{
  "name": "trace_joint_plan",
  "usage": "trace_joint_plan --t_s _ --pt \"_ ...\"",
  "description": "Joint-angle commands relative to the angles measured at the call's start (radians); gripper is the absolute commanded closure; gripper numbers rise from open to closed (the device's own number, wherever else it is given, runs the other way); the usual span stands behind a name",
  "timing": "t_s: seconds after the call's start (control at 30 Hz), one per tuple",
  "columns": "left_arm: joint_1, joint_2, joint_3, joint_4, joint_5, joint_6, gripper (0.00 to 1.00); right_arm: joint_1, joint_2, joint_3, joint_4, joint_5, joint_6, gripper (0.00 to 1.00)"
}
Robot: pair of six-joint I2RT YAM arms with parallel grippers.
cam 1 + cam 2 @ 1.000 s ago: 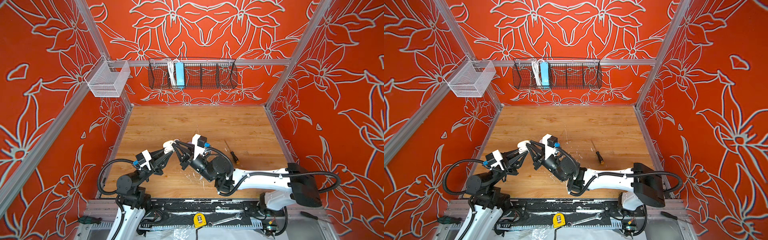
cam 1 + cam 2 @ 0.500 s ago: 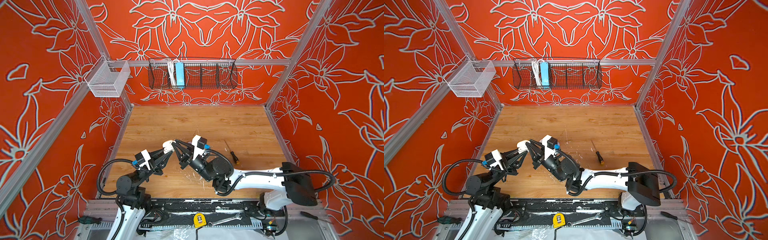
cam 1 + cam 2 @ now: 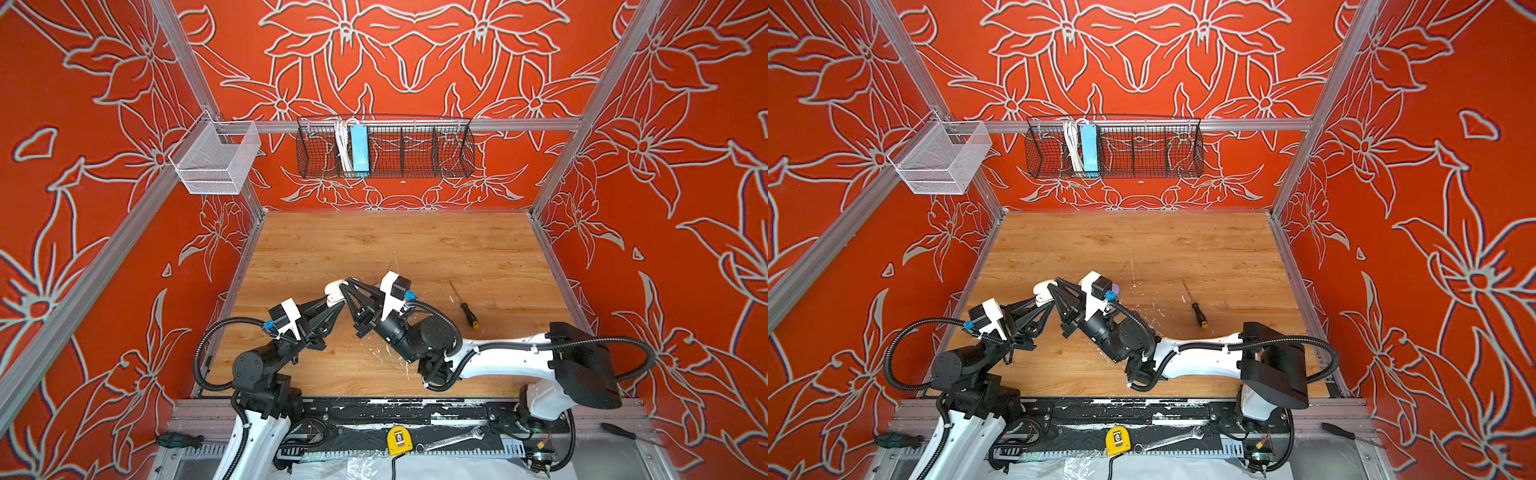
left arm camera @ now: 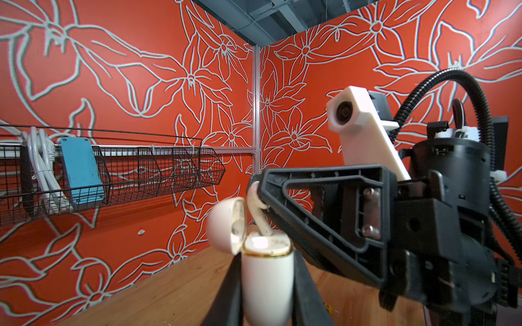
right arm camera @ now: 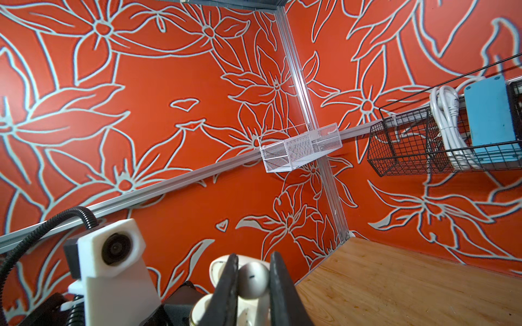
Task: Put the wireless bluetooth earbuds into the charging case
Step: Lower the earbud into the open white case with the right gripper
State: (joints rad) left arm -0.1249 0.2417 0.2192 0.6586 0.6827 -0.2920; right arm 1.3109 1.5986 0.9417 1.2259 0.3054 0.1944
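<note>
My left gripper (image 4: 267, 272) is shut on a white charging case (image 4: 267, 285), held upright above the wooden table with its lid (image 4: 226, 225) hinged open. My right gripper (image 5: 251, 271) is shut on the head of a white earbud (image 5: 252, 279). The earbud (image 4: 258, 210) hangs over the case mouth, its stem tip reaching into the opening. In both top views the two grippers meet tip to tip left of the table's middle, the left gripper (image 3: 337, 302) under the case (image 3: 333, 289) and the right gripper (image 3: 348, 286) beside it. The same case (image 3: 1041, 289) shows between the gripper tips.
A screwdriver (image 3: 467, 305) lies on the table to the right of the grippers. A black wire basket (image 3: 384, 151) with a blue box hangs on the back wall, a white mesh basket (image 3: 216, 160) at the left corner. White flecks dot the wood.
The right arm has shifted a little to the left, toward the case. Both grips are unchanged.
</note>
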Motion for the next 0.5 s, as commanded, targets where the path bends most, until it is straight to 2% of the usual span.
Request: trace_joint_plan --t_s 0.0,0.23,0.47 --pt "-0.004 -0.018 0.016 0.035 -0.046 -0.008 1.00 0.005 -0.005 -0.045 0.029 0.001 0.011 0.94" --pt "-0.004 -0.024 0.006 0.047 -0.053 -0.016 1.00 0.007 -0.009 -0.114 0.049 0.008 0.056 0.95" --pt "-0.004 -0.039 -0.003 0.050 -0.059 -0.022 1.00 0.021 -0.003 -0.114 0.046 -0.035 0.082 0.95"
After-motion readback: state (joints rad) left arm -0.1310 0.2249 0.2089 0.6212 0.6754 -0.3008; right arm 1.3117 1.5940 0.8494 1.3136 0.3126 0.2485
